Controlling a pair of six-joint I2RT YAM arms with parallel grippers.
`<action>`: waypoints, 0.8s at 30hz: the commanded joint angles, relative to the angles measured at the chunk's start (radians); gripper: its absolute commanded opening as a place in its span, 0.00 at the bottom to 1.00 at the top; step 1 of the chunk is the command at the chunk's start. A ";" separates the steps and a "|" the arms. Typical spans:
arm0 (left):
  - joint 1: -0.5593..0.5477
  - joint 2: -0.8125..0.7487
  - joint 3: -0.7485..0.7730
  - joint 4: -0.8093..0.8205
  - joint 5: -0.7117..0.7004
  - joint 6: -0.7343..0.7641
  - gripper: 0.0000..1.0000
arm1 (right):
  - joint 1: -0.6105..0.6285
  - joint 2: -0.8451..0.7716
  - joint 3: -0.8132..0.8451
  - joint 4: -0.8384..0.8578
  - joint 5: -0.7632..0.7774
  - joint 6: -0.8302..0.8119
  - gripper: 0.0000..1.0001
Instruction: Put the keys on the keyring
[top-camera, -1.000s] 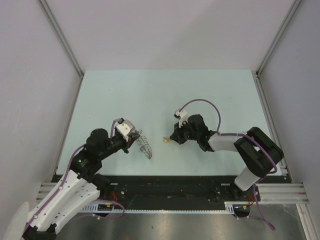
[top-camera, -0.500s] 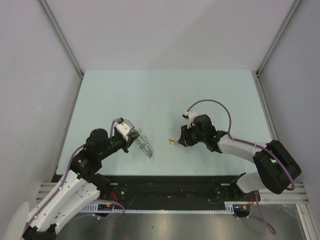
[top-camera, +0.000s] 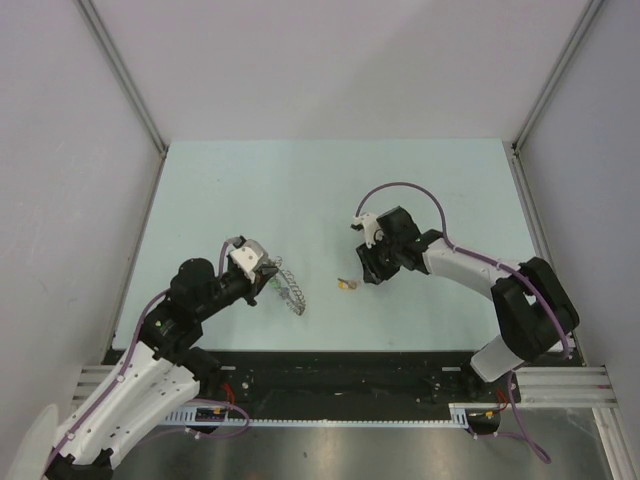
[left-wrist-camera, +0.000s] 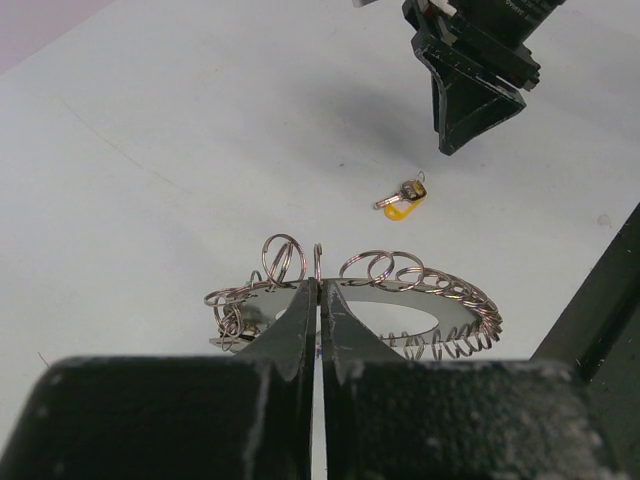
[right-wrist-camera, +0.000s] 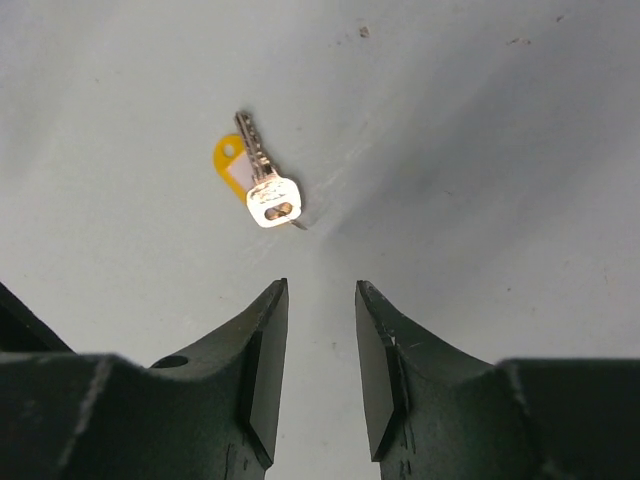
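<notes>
Overhead, left arm: it reached up and to the right from its base at the near-left corner. The forearm ran high over the table (top-camera: 300, 180), and the left gripper (top-camera: 270, 276) pointed right, straight at the keyring (top-camera: 291, 292).
Overhead, keyring: a grey coil of small loops sat right at the left gripper's tips, left of the table's middle.
Overhead, right arm: the elbow was bent at the near right and the forearm slanted back toward the centre. The wrist was tipped down, so the right gripper (top-camera: 370, 274) aimed at the tabletop.
Overhead, keys: the keys (top-camera: 346, 285) sat on the table between the two grippers, just left of the right gripper's tips and apart from the keyring.
Left wrist, jaws: the fingers (left-wrist-camera: 300, 320) were pressed tight together with no gap, closed on the near edge of the keyring. Loops stood up on either side of the tips, and the rest of the ring curved away to the right.
Left wrist, beyond the ring: the keys lay flat on the table past the coil. The right gripper hung behind them, tips down, and did not touch them.
Right wrist, jaws: the fingers (right-wrist-camera: 265, 360) stood parted with a clear gap, with nothing held and only bare table showing between them.
Right wrist, keys: they were just ahead of the tips and a touch to the left, clear of both fingers. A silver key lay across a yellow-orange tag, its shaft pointing away from the gripper.
</notes>
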 joint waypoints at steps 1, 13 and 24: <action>0.007 -0.009 0.010 0.056 0.005 -0.007 0.02 | -0.036 0.050 0.050 -0.014 -0.107 -0.153 0.37; 0.007 -0.007 0.015 0.048 0.010 -0.009 0.02 | -0.038 0.183 0.063 0.029 -0.210 -0.165 0.34; 0.007 -0.012 0.015 0.048 0.011 -0.010 0.01 | -0.013 0.202 0.065 0.067 -0.231 -0.123 0.33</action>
